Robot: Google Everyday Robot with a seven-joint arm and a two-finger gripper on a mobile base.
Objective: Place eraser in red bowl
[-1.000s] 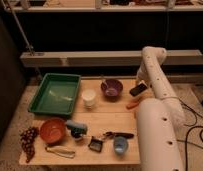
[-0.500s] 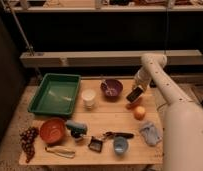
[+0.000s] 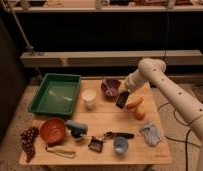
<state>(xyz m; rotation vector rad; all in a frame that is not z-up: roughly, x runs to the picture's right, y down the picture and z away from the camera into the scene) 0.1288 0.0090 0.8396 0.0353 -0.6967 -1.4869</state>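
Eraser (image 3: 122, 100), the only one, hangs clamped in the gripper (image 3: 123, 94) above the table (image 3: 160, 150), between the white cup (image 3: 89, 97) and the carrot (image 3: 134, 103) (just beside the latter). Two bowls: one red bowl (image 3: 53, 130) at front left, one purple bowl (image 3: 111, 87) behind. One green tray (image 3: 56, 94), one blue cup (image 3: 120, 145). Since half a second ago the arm has swung left, carrying the eraser from the table's right side toward the middle.
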